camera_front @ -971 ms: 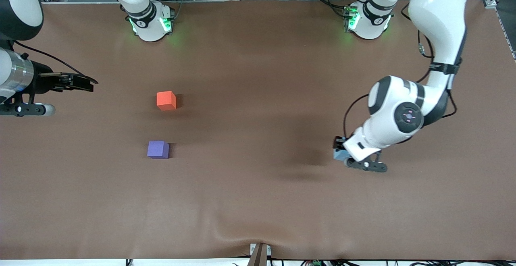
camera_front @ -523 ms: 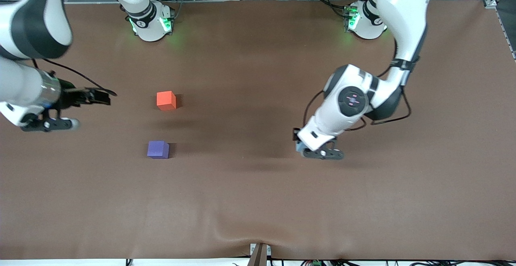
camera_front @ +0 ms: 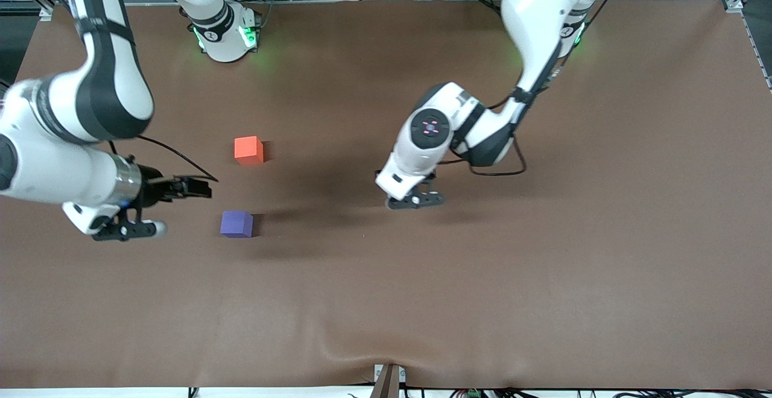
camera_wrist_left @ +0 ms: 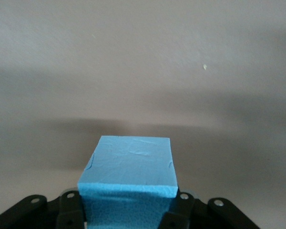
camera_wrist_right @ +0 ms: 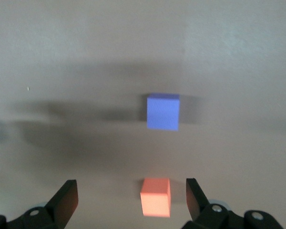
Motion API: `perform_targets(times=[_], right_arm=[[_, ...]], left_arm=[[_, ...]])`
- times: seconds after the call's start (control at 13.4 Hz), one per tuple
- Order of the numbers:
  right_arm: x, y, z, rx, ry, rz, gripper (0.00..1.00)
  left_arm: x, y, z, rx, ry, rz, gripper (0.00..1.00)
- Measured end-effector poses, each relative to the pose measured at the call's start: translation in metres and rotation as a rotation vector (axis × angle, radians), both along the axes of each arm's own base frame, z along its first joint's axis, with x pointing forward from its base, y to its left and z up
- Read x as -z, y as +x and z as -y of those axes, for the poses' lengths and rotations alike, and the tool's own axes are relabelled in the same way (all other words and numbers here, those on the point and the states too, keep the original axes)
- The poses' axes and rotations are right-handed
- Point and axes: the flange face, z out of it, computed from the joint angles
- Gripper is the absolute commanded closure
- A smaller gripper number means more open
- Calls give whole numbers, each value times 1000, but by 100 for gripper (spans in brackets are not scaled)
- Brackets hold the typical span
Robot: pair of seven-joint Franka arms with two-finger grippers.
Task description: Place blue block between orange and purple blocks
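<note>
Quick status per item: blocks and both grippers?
Light sky-blue matte cube: held in left gripper, off the table.
Orange-red matte cube: resting on table, untouched.
Violet-purple matte cube: resting on table, untouched.
Left gripper: shut on the blue cube.
Right gripper: open, empty.

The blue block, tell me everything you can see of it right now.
The blue block is a light sky-blue cube with a matte, slightly textured foam-like surface and faint scratches on its upper face. It is clamped between the fingers of the left hand, held level above the bare brown table, touching nothing else. The front view hides it under the left arm's wrist.
</note>
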Motion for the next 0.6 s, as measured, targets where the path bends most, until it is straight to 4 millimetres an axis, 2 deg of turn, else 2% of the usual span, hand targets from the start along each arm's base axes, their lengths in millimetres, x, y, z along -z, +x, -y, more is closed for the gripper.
perform_targets(times=[0.15,0.22,0.3,0.37,0.45,0.52,0.6], right_arm=[[23,3,-24,-28,1,-17,0],[30,1,-42,-54,0,-25,0],[34,-2,-60,-82,-1,-30,0],[36,-6,-76,-106,-2,-33,0],[38,-10,-91,-130,-2,-36,0],[40,-16,-110,-158,-2,-40,0],[42,-22,-129,-190,-4,-43,0]], left_arm=[[15,-13,28,-44,-4,-12,100],[24,-21,43,-61,-8,-16,92],[36,-28,54,-70,-13,-17,79],[50,-35,61,-72,-12,-22,74],[66,-39,64,-71,-8,-29,31],[81,-40,64,-73,-6,-33,0],[90,-40,64,-75,-9,-33,0]])
